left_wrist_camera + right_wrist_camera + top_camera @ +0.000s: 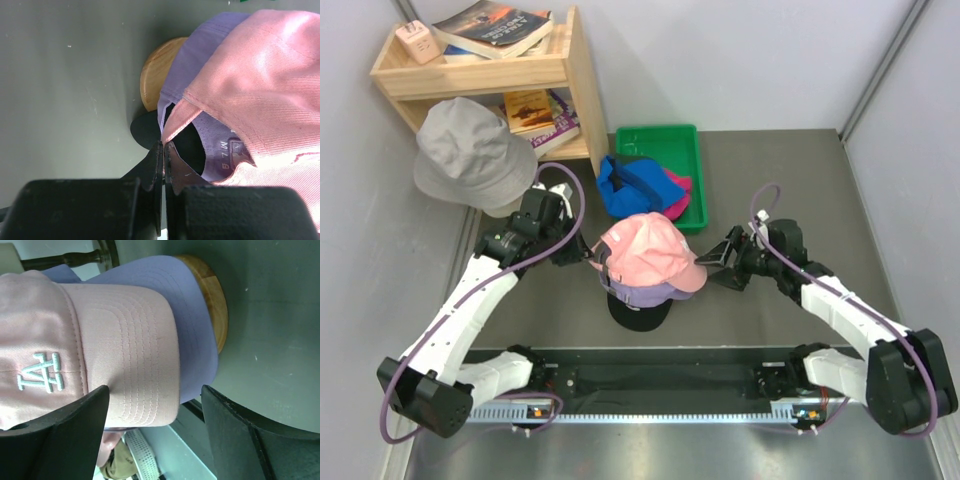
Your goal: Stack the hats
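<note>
A: What is seen, largest first?

B: A grey desk [790, 180] is spread under both claws. A wooden shelf [582, 90] loaded with books is found beyond the left claw [163, 145], and a grey bucket hat [470, 150] is draped against it, just past that claw's arm.

A: And the caps?

B: A green tray [660, 135] is set beyond the gap between the two claws. A blue cap [625, 185] is hung over its near-left rim, with a magenta cap [678, 185] tucked beside it inside the tray. Three caps are stacked directly between the claws: a pink cap [645, 250] on top, a lavender cap [645, 293] under it, and a black cap [640, 318] at the bottom. A round wooden stand [155, 75] is glimpsed beneath the stack.

A: How are the claws held?

B: The left claw is pressed closed at the back opening of the pink cap. The cap's rear edge is met by its tips, but whether fabric is pinched cannot be told. The right claw [155, 388] is spread wide, and the pink cap's brim is framed between its fingers [80, 430].
</note>
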Robot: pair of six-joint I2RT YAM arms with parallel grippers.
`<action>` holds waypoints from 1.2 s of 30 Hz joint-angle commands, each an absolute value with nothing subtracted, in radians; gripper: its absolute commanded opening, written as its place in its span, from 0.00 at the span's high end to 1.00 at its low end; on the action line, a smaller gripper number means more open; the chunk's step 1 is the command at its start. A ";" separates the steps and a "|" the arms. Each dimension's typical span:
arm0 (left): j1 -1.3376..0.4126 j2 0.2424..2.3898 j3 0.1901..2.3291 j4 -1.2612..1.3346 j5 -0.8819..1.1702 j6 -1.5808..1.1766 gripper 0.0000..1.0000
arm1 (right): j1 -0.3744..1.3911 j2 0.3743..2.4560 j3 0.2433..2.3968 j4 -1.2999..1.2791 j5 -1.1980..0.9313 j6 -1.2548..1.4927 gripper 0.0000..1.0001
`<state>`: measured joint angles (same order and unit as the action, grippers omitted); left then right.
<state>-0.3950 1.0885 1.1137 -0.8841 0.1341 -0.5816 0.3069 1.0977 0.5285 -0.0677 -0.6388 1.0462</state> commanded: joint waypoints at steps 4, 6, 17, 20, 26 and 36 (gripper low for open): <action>-0.394 1.066 1.106 -0.862 0.107 -0.589 1.00 | 0.284 1.028 0.480 0.112 -0.696 1.130 0.29; -0.394 1.068 1.104 -0.862 0.106 -0.589 1.00 | 0.279 1.003 0.448 0.149 -0.701 1.179 0.30; -0.394 1.058 1.095 -0.864 0.106 -0.594 1.00 | 0.270 0.842 0.416 0.157 -0.673 1.279 0.39; -0.394 1.057 1.092 -0.864 0.109 -0.597 1.00 | 0.264 0.807 0.420 0.150 -0.657 1.278 0.41; -0.394 1.052 1.088 -0.868 0.109 -0.586 1.00 | 0.259 0.814 0.390 0.261 -0.660 1.298 0.44; -0.394 1.052 1.075 -0.862 0.149 -0.560 1.00 | 0.265 0.951 0.364 0.449 -0.657 1.339 0.44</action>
<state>-0.3950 1.0714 1.0821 -0.8837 0.1257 -0.5785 0.2661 0.9237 0.3660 0.3134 -0.6563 1.3216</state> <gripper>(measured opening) 0.021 0.562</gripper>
